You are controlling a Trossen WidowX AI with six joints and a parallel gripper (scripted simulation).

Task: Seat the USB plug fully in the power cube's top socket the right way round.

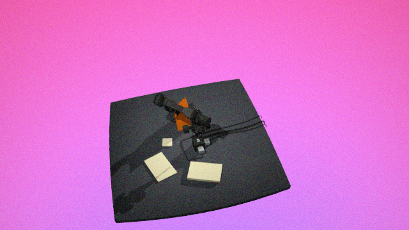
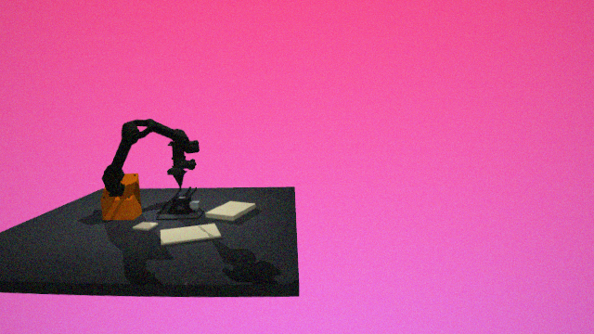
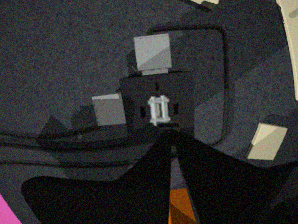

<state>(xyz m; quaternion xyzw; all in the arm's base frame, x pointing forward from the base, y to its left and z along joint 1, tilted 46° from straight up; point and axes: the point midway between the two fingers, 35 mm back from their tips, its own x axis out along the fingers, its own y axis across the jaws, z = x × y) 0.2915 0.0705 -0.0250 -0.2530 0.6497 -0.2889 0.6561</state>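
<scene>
The dark power cube (image 1: 194, 144) (image 2: 182, 204) (image 3: 181, 89) stands on the table. The pale-rimmed socket (image 3: 152, 111) on its top shows uncovered in the wrist view. My gripper (image 2: 180, 186) (image 3: 171, 138) points down just above the cube, its fingertips beside the socket in the wrist view. It is shut on the USB plug, a small dark shape mostly hidden at the fingertips. Which way round the plug is turned cannot be told. Two grey blocky plugs (image 3: 153, 51) (image 3: 109, 110) sit at two sides of the cube.
Dark cables (image 1: 236, 124) (image 3: 75, 145) run to the table edge, and one cable (image 3: 225, 75) loops around the cube. A thick cream block (image 1: 204, 171) (image 2: 230, 211), a flat cream block (image 1: 160, 167) (image 2: 190, 234) and a small cream block (image 1: 167, 142) (image 2: 145, 225) (image 3: 268, 142) lie nearby.
</scene>
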